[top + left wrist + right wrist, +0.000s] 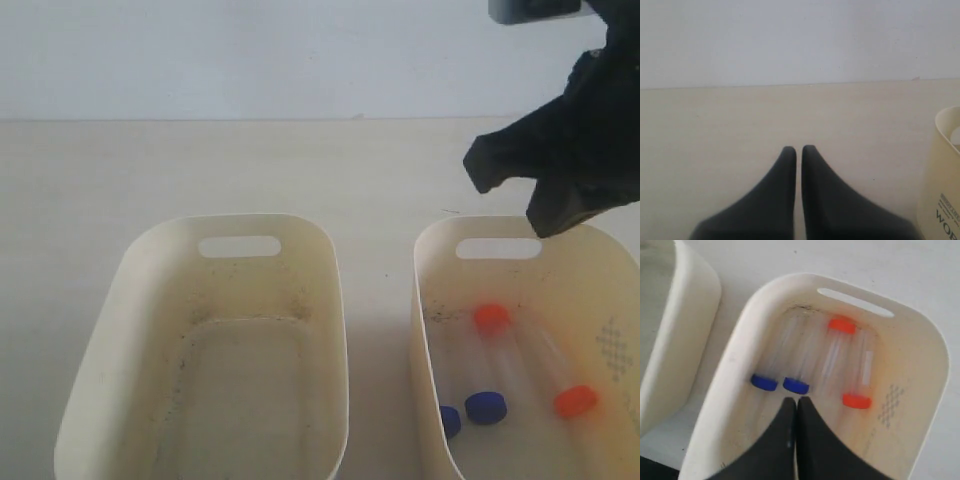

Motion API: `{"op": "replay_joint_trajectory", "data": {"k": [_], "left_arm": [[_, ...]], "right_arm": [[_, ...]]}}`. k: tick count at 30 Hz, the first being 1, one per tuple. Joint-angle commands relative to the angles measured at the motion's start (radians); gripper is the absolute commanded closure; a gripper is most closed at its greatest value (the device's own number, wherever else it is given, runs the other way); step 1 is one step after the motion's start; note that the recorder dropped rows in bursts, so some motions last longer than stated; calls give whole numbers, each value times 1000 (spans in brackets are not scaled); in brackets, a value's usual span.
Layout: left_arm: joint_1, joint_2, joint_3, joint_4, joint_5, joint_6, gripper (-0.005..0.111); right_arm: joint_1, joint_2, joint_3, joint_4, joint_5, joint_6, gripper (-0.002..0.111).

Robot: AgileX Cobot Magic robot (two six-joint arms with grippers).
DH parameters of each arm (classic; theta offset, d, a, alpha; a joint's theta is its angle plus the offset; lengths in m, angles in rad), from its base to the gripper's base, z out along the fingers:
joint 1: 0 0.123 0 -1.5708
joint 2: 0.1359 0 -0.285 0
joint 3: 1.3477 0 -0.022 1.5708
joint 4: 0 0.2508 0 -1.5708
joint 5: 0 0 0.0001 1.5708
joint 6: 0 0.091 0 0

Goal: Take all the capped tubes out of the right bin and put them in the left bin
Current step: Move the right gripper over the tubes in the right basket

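Observation:
Four clear capped tubes lie in the right bin (422,262), which has a diamond dot pattern on one wall. Their caps are orange-red (491,317), orange-red (575,401), blue (485,407) and blue (449,420). In the right wrist view the caps show as blue (764,382), blue (796,385), orange-red (842,325) and orange-red (856,401) inside the right bin (765,295). My right gripper (796,401) hangs above that bin (520,185), shut and holding nothing. The left bin (335,260) holds no tubes. My left gripper (795,149) is shut over bare table, outside the exterior view.
The two bins stand side by side on a pale table with a narrow gap between them. A cream tub wall (940,165) with a printed label shows beside the left gripper. The left bin's outer wall (695,290) sits close to the right bin.

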Motion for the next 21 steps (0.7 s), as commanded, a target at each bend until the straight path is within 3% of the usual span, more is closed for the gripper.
{"op": "replay_joint_trajectory", "data": {"k": [1,14,21], "left_arm": [[1,-3,-3,2,-4,-7,102],[1,-3,-3,2,-4,-7,102],[1,-3,-3,2,-4,-7,102]], "right_arm": [[2,1,110,-42,3,153,109],[2,1,438,26,-484,216,109],[2,1,504,12,-658,237,109]]}}
